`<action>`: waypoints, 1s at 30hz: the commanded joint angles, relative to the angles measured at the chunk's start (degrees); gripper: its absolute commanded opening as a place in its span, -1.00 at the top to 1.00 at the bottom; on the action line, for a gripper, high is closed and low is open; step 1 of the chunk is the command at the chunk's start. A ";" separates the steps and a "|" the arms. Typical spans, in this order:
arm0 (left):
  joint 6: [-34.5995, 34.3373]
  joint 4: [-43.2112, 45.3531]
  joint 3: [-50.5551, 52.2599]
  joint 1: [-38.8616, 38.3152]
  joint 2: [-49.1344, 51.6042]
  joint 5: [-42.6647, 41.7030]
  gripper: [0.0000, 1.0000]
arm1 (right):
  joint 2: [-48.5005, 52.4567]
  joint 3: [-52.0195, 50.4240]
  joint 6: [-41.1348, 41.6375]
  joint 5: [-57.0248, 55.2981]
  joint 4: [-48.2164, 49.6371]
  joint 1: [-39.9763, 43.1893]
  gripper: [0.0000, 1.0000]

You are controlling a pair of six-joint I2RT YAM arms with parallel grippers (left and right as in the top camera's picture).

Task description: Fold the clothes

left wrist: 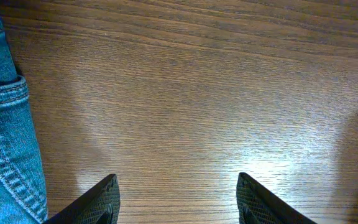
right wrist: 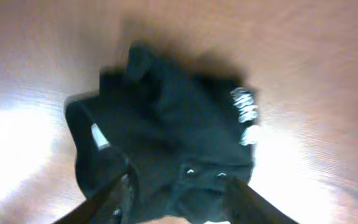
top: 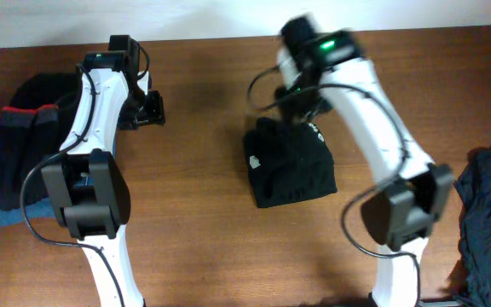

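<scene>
Brown wooden table (top: pixel 203 213) fills every view. Folded into a rough square, the black garment (top: pixel 290 166) lies mid-table, with white lettering (right wrist: pixel 244 107) near its far right corner. Well above the garment's far edge hangs the right claw (right wrist: pixel 178 186), its fingers apart with the cloth under them, not touching it. Well left of the garment, the left claw (left wrist: pixel 178 202) also stands apart over bare wood, beside jeans (left wrist: pixel 5 124). A stack (top: pixel 20 145) of clothes sits at the left edge, a dark heap (top: pixel 488 222) at the right.
</scene>
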State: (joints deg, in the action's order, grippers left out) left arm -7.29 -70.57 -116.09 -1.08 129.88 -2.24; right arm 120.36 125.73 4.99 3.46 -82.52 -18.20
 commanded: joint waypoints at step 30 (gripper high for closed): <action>0.55 -0.85 -1.07 0.39 0.61 0.11 -0.19 | 1.81 -34.60 -1.60 17.77 25.18 -8.46 0.27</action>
State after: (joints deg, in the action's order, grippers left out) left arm -7.29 -71.13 -116.11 -1.08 129.88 -2.31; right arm 122.21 89.14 3.84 19.99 -56.64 -26.98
